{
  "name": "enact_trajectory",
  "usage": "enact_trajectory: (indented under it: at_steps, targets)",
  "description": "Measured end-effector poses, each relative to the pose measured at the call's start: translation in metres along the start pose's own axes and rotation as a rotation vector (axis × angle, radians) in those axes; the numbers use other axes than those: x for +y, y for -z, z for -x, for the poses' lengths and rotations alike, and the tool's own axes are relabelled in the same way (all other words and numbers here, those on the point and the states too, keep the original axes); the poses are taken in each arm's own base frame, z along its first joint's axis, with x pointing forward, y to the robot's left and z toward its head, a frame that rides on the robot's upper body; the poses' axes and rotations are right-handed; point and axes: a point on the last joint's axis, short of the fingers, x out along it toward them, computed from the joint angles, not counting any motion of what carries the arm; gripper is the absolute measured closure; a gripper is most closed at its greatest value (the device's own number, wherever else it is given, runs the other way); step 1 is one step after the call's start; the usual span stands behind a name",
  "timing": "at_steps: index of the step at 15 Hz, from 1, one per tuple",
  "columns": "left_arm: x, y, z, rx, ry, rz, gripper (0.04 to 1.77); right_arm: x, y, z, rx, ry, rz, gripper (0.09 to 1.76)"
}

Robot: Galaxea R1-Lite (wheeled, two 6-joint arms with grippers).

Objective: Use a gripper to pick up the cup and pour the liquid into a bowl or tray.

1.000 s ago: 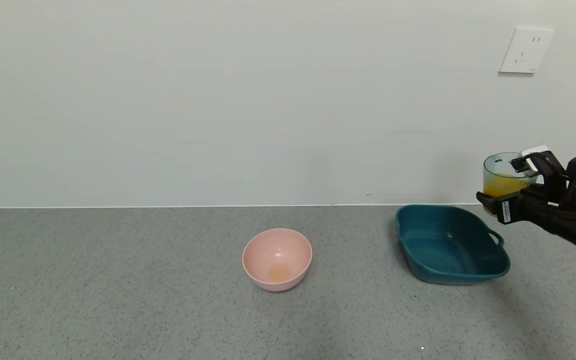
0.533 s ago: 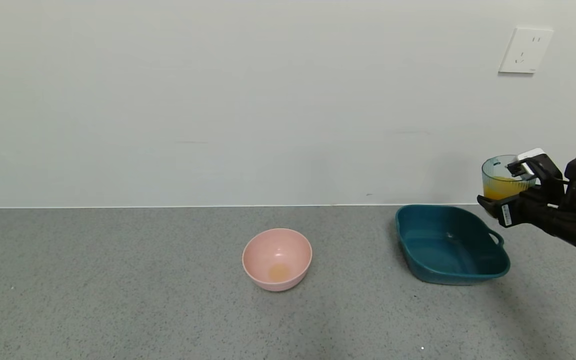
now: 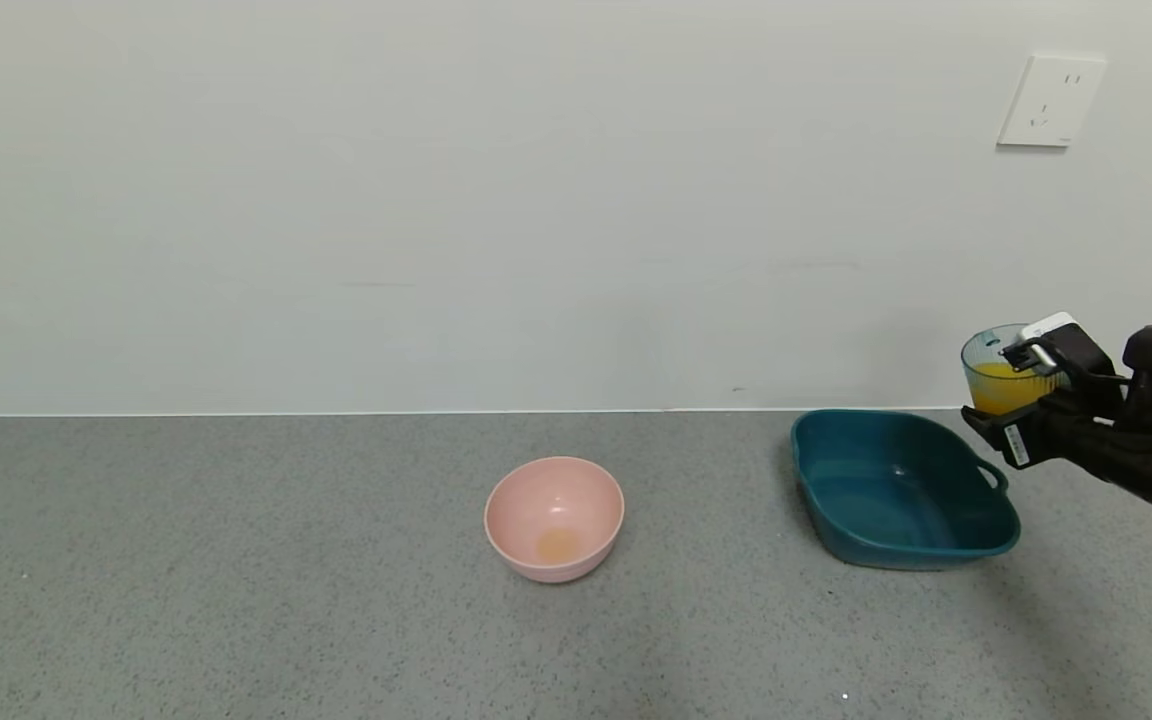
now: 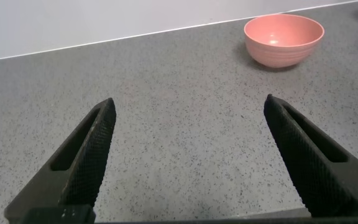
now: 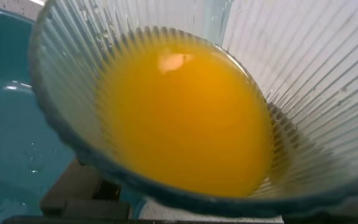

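Fingers of the right gripper point(image 3: 1021, 398) clamp the cup point(image 3: 998, 377), its mouth tilted toward the teal basin point(image 3: 896, 490).

You see grey speckled tabletop point(image 3: 236, 600) running wall to front edge. Pink round bowl point(image 3: 554, 517) sits upright near tabletop middle, closer to back edge than front; small yellowish patch at its bottom. Same bowl point(image 4: 283, 39) shows in left wrist view, close to back edge line. Pale wall point(image 3: 436, 200) rises behind back edge. White wall socket point(image 3: 1051, 100) mounted high on wall, above tabletop's back right part.
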Motion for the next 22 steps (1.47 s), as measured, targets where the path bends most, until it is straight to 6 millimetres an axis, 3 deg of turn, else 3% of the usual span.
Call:
enact_trajectory:
  at_steps: [22]
  targets:
    - [0.0, 0.0, 0.0, 0.0, 0.0, 0.0, 0.09, 0.0067, 0.0018, 0.0056, 0.024, 0.007, 0.235, 0.5]
